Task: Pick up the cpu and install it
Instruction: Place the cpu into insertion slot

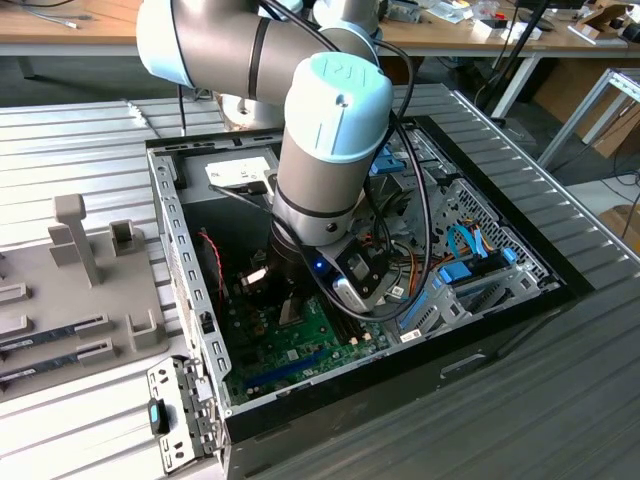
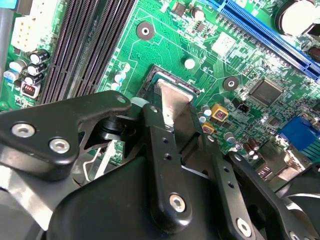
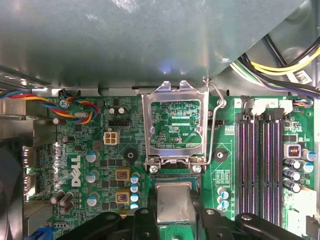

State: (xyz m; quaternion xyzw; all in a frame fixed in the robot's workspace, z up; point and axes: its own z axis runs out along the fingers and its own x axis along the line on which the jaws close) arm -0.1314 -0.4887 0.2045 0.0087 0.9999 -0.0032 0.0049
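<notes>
Reaches steeply down into the open black computer case [image 1: 470, 355] on the ribbed grey metal tabletop [image 1: 560, 400], with the grey, pale-blue-capped robot arm [image 1: 330, 130] bent over the opening. Pinches a small flat square cpu with a silver-grey metal top [image 3: 173, 200] by two opposite edges, the black fingers of the hand [image 3: 174, 215] apparently pressed against those edges. Probably grips it this way to hold the chip level and leave its face and underside untouched. Holds it low over the black square socket [image 3: 170, 175] on the green motherboard [image 3: 100, 145]; cannot tell whether touching or just above. Shows in the second wrist view the same cpu [image 2: 175, 97] as a bright metal wedge between the fingers, right at the socket's rim. Finds the hinged steel load frame [image 3: 172, 125] tipped up and open with its wire lever alongside, presumably to bare the socket and allow a straight way down. Has close neighbours all round: a row of small blue-topped capacitors [image 3: 134, 187] just beside the socket on one flank, four long dark memory slots [image 3: 260, 160] on the other, a broad grey metal wall [image 3: 125, 40] beyond the raised frame, and yellow and black cables [image 3: 280, 65] hanging near. Judged nearest thing in the way: the upright frame, just past the fingertips. Leaves, well apart on the exterior view's left, a grey tray [image 1: 100, 285] with narrow memory sticks.
</notes>
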